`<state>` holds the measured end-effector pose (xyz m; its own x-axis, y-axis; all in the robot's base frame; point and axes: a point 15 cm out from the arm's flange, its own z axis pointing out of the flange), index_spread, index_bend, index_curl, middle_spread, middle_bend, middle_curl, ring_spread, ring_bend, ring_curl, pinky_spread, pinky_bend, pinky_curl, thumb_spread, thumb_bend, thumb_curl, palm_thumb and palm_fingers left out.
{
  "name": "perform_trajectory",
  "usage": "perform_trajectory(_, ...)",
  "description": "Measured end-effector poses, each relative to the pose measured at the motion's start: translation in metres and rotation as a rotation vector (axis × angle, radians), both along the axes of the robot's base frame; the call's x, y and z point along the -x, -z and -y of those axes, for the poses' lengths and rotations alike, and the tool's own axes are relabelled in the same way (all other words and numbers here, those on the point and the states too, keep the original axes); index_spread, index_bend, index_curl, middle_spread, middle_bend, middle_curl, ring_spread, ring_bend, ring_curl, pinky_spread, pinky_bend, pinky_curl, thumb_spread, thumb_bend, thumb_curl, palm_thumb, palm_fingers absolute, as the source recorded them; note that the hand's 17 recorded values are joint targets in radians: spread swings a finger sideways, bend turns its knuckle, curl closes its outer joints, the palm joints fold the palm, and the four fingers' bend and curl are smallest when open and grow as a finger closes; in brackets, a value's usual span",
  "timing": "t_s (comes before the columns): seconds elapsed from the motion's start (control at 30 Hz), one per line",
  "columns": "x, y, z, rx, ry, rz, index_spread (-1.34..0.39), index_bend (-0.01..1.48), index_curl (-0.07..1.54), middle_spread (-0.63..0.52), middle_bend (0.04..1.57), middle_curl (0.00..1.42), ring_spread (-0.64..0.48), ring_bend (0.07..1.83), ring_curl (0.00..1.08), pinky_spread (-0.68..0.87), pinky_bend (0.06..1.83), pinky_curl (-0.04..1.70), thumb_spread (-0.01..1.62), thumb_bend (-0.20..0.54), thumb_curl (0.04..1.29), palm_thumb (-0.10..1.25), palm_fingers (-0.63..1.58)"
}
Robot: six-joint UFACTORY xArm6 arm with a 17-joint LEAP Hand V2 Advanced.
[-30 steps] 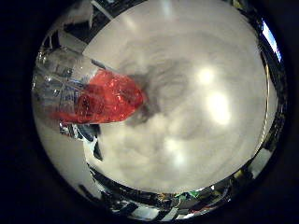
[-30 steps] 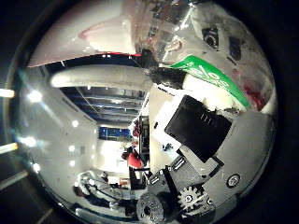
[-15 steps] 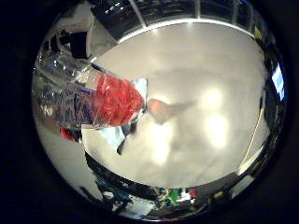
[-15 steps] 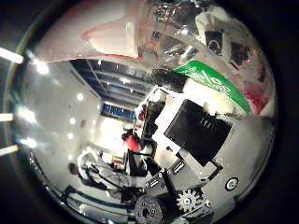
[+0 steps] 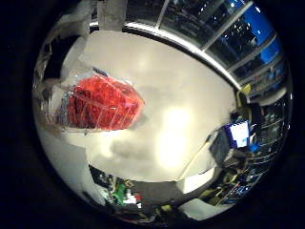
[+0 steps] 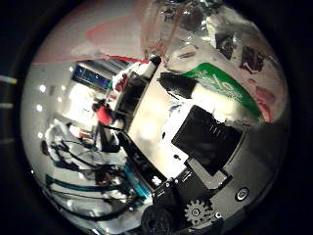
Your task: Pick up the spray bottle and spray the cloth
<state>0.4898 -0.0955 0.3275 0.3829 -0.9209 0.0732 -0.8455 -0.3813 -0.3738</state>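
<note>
hand [image 6: 205, 142] lifted, fingers [image 6: 178, 84] round spray bottle [image 5: 102, 104]

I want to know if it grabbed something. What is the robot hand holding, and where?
The hand holds the clear spray bottle around its body, fingers curled against it.

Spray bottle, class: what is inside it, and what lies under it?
Red liquid fills the clear spray bottle. Beneath is a white table; no cloth shows there, though the bottle hides part.
</note>
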Motion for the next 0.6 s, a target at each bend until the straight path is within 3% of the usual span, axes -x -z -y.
perform_trajectory(0.6,0.002,0.047,-0.078,0.502,-0.216,0.077,-0.18,1.25,0.73,-0.08,1.41,0.67,-0.20,1.39,0.77,-0.14,1.03,1.48,0.92,-0.016,0.71,1.03,1.13)
